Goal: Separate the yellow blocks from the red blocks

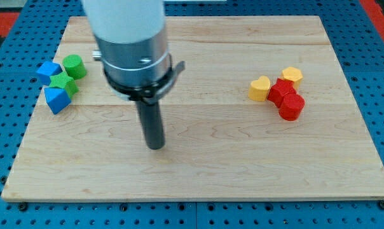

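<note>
A yellow heart-shaped block (pixel 260 88) and a yellow hexagonal block (pixel 292 76) lie at the view's right, both touching a red block (pixel 280 91). A second red block (pixel 292 106) sits just below and right of the first, touching it. The four form one tight cluster. My tip (pixel 155 145) rests on the wooden board (pixel 198 172) left of centre, well to the left of the cluster and apart from every block.
At the view's left edge a second cluster holds a green cylinder (pixel 74 66), a green block (pixel 63 83), a blue block (pixel 48 70) and a blue block (pixel 56 99). The board lies on a blue pegboard surface (pixel 383 76).
</note>
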Robot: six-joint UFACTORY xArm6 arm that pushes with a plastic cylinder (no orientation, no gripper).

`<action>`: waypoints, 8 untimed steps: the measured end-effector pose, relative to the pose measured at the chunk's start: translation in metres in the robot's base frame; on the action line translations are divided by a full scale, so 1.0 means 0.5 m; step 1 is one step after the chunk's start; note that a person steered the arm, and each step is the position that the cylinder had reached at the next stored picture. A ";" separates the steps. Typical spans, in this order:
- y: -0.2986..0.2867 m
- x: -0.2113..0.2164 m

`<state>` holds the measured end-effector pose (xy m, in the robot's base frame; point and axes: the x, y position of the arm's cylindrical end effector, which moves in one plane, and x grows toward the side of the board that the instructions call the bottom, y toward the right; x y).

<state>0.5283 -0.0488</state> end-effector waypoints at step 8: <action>0.607 -0.310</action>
<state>0.3732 0.2545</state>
